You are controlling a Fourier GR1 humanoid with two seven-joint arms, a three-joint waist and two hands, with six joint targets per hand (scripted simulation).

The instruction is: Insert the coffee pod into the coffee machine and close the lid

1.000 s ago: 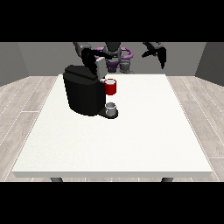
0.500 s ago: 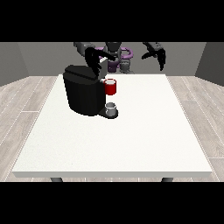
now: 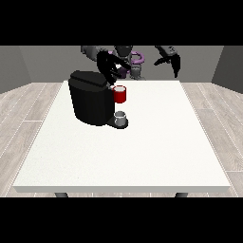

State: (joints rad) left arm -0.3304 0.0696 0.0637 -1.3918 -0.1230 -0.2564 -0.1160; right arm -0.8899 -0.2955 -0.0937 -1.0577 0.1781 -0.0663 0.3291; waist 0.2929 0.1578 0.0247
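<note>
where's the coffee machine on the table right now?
In the front view, the coffee machine stands on the white table left of centre, towards the robot's edge. A red thing at the machine is on its right side, just below the robot hand at the view's left.

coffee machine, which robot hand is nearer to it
The right one. That robot hand, at the view's left, hovers just above the coffee machine. The robot hand at the view's right hangs far off beyond the table's far edge.
</note>
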